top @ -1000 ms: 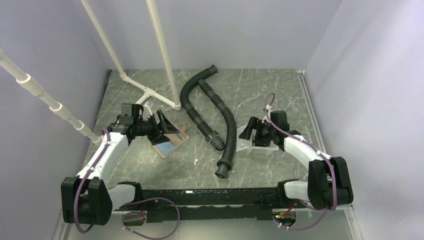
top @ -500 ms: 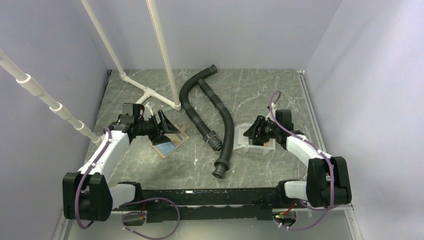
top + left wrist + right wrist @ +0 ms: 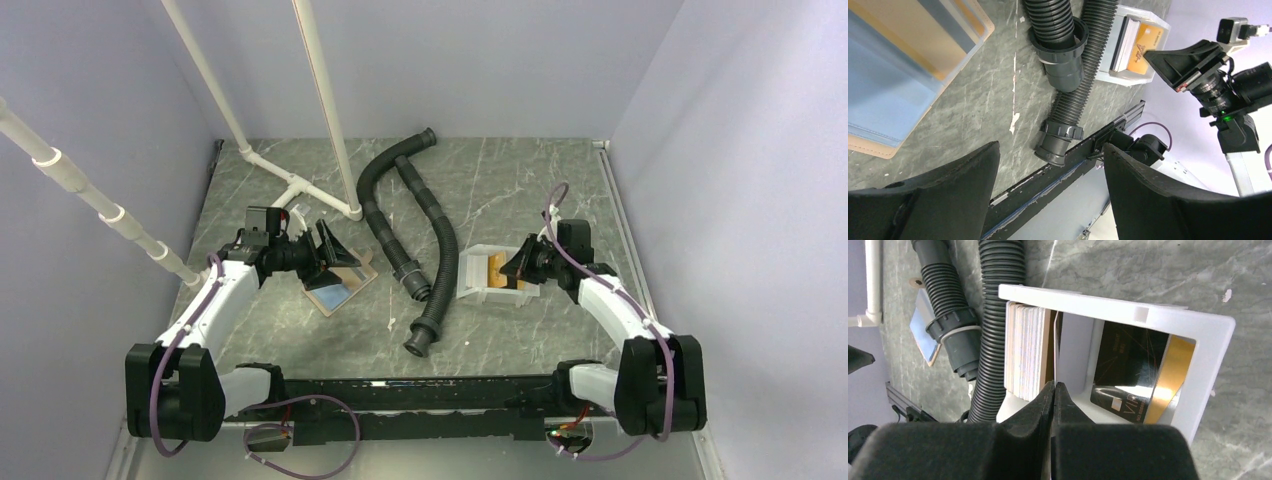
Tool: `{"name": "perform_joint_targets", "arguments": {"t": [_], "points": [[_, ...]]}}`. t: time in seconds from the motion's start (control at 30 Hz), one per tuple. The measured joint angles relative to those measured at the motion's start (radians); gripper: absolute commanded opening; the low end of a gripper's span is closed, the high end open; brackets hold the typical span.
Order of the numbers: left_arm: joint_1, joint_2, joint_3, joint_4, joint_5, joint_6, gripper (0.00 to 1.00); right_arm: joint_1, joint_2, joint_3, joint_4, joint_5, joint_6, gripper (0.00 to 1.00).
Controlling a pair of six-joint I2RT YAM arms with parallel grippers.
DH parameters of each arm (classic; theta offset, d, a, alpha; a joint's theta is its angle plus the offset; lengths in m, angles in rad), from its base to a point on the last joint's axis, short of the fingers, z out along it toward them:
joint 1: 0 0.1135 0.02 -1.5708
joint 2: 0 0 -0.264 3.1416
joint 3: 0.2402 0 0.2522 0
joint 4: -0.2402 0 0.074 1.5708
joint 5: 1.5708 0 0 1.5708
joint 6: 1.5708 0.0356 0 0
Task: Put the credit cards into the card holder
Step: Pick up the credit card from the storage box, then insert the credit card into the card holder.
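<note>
Grey table (image 3: pixel 500 190) holds a white tray (image 3: pixel 1108 302) with credit cards (image 3: pixel 1023 350) standing inside. Right gripper (image 3: pixel 1054 390), pressed together, reaches in to grab one. Left of the tray, left gripper (image 3: pixel 336 252) hangs spread over the card holder (image 3: pixel 340 288).

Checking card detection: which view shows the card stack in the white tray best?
Right wrist: the credit cards sit close up in the white tray, with the stacked edges distinct. Left wrist shows them small and distant. Top external shows only an orange patch.
</note>
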Motion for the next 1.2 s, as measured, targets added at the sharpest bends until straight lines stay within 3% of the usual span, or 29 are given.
{"name": "perform_joint_targets", "arguments": {"t": [0.13,0.27,0.37,0.43,0.53,0.63,0.87,1.03,1.2], "points": [[0.000,0.000,0.000,-0.009,-0.035,0.000,0.78,0.000,-0.056,0.034,-0.080,0.037,-0.040,0.00],[0.000,0.000,0.000,-0.055,-0.159,-0.016,0.68,0.006,-0.118,0.104,-0.172,0.105,-0.089,0.00],[0.009,0.000,-0.010,-0.079,-0.246,-0.035,0.68,0.044,-0.165,0.160,-0.190,0.146,-0.100,0.00],[0.028,0.000,-0.022,-0.095,-0.287,-0.047,0.69,0.114,-0.181,0.194,-0.183,0.177,-0.097,0.00],[0.074,-0.004,-0.049,-0.093,-0.290,-0.064,0.71,0.318,-0.144,0.269,-0.139,0.223,-0.092,0.00],[0.112,-0.048,-0.097,-0.063,-0.233,-0.077,0.70,0.469,-0.019,0.336,-0.012,0.147,-0.046,0.00],[0.123,-0.311,-0.213,0.258,0.110,-0.182,0.84,0.516,0.316,0.374,0.343,-0.174,0.209,0.00],[0.114,-0.419,-0.188,0.380,0.244,-0.217,0.84,0.533,0.375,0.375,0.610,-0.322,0.430,0.00],[0.100,-0.374,-0.172,0.421,0.305,-0.233,0.81,0.571,0.384,0.390,0.817,-0.380,0.580,0.00]]}}
